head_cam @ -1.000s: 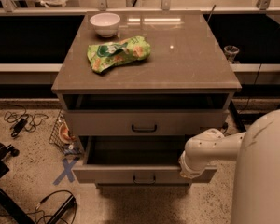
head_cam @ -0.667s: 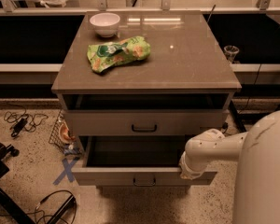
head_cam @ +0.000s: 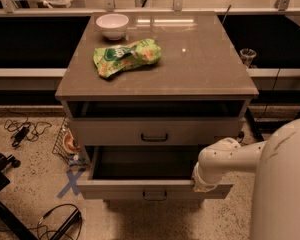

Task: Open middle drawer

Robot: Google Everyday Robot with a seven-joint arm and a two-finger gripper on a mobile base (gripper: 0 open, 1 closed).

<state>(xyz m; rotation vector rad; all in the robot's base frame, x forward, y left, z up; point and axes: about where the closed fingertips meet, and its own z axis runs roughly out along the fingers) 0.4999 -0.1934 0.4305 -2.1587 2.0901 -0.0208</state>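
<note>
Mostly hidden, the gripper (head_cam: pixel 200 183) meets the open middle drawer's (head_cam: pixel 120 190) front rim; its opening cannot be told.

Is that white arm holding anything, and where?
Cannot tell: the gripper sits at the front right corner of the pulled-out grey-tan middle drawer, away from its black handle.

Warm, dimmish light comes down from overhead, leaving small bright glints on the cabinet top (head_cam: pixel 200 59) and a pale sheen along its far edge, while the bays (head_cam: pixel 30 41) behind go nearly black. The pulled-out middle drawer (head_cam: pixel 115 189) is a dark well of shadow, and the gripper (head_cam: pixel 202 182), at the right end of its front, seems half lost in gloom beneath the pale, brightly lit arm (head_cam: pixel 235 156).
</note>
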